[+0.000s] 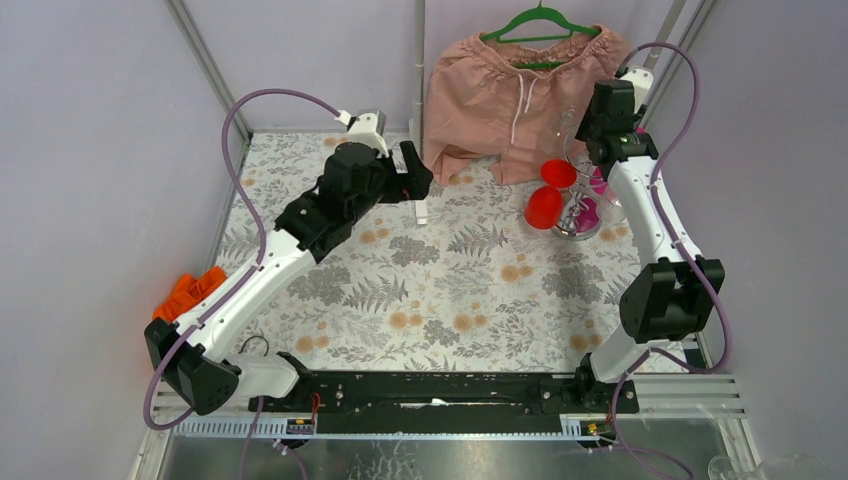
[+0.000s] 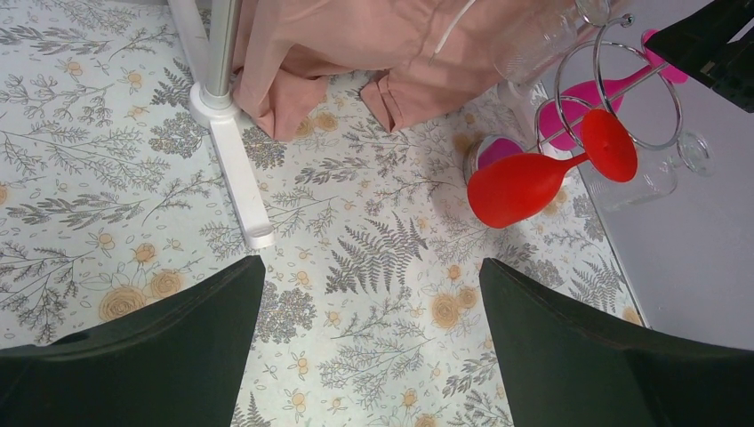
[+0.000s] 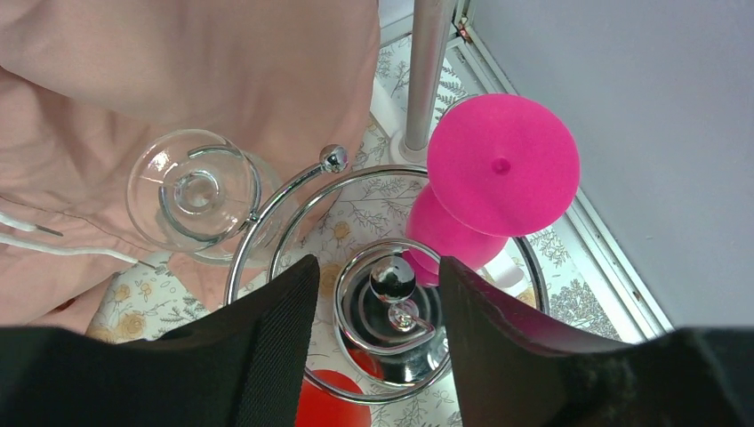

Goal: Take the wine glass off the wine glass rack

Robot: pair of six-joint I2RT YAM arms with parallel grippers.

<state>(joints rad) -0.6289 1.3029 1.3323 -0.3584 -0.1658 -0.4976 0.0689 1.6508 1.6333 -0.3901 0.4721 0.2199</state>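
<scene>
**Right gripper over the rack, every glass on its wire**

From my station the wine glass rack [image 3: 334, 158] stands at the far right of the floral table [image 1: 450, 280], just in front of a pink garment [image 1: 490, 90] and beside a grey frame pole [image 3: 429, 71].

Four glasses hang on it. The red wine glass [image 2: 520, 187] hangs tilted on the side nearest the middle of the table, with its foot up at the wire ring and its bowl low over the cloth. I cannot tell whether the bowl touches the table. The pink wine glass [image 3: 502, 165] hangs on the wall side, its flat foot facing up at my right wrist camera. One of the two clear wine glasses [image 3: 191, 191] hangs on the garment side, with a curl of wire around its stem.

My right gripper [image 3: 375, 276] sits above the rack, looking down on it at a slant. Its jaws stand apart, and the chrome knob of the central post shows in the gap between them. I see bare space on both sides of the knob and nothing clamped. No glass is between the fingers [image 3: 267, 356].

My left gripper [image 2: 372, 267] hangs over the middle of the table, well apart from the rack and pointed toward it. Its jaws are spread wide and hold nothing.
</scene>
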